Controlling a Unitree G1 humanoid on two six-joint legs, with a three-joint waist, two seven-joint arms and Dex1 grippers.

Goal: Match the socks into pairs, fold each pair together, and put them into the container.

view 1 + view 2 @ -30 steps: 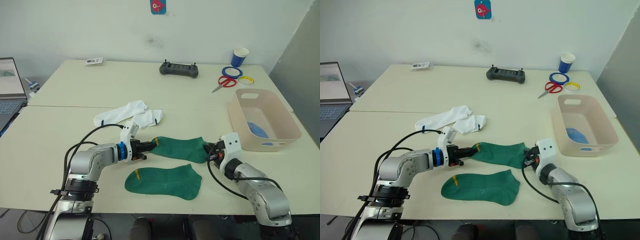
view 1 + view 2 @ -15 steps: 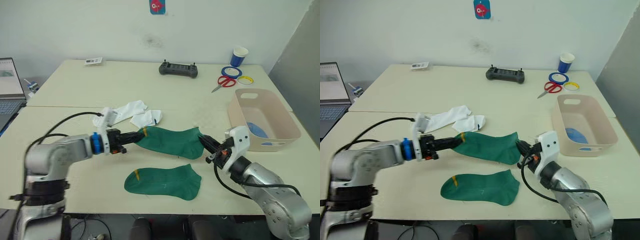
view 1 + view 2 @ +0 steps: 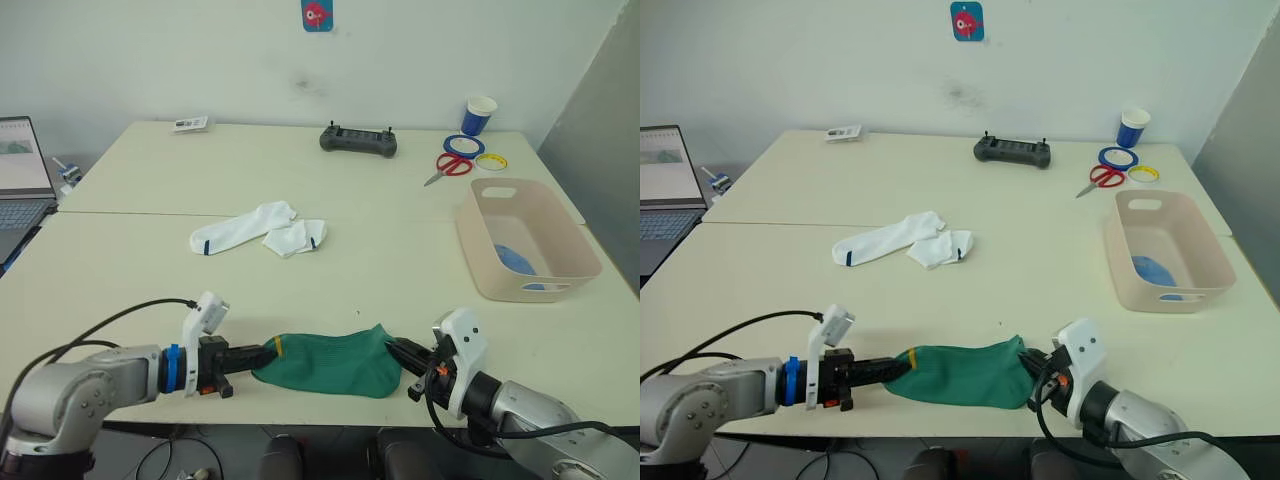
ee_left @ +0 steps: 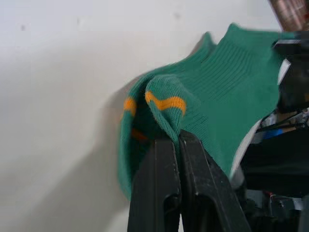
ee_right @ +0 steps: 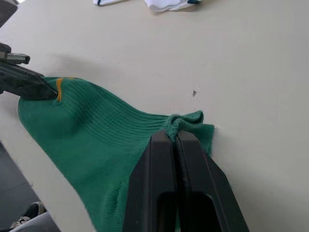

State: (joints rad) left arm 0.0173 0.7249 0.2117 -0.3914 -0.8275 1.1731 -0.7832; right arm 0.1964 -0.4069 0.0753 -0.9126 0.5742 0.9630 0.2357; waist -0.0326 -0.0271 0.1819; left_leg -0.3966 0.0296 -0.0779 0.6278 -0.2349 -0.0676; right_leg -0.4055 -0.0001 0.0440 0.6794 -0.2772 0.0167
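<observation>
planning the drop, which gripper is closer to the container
Right. The right gripper, shut on the green sock, sits near and below the container; the left gripper holds the sock's far end.

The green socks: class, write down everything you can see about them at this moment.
The green socks are dark green ribbed knit with yellow-orange marks near the toe. They lie one on top of the other, flat near the table's front edge. The left claw is shut on the toe end and the right claw on the bunched cuff end, holding the upper sock stretched between the two. The left wrist view shows two toe layers with stripes, the upper one pinched.
</observation>
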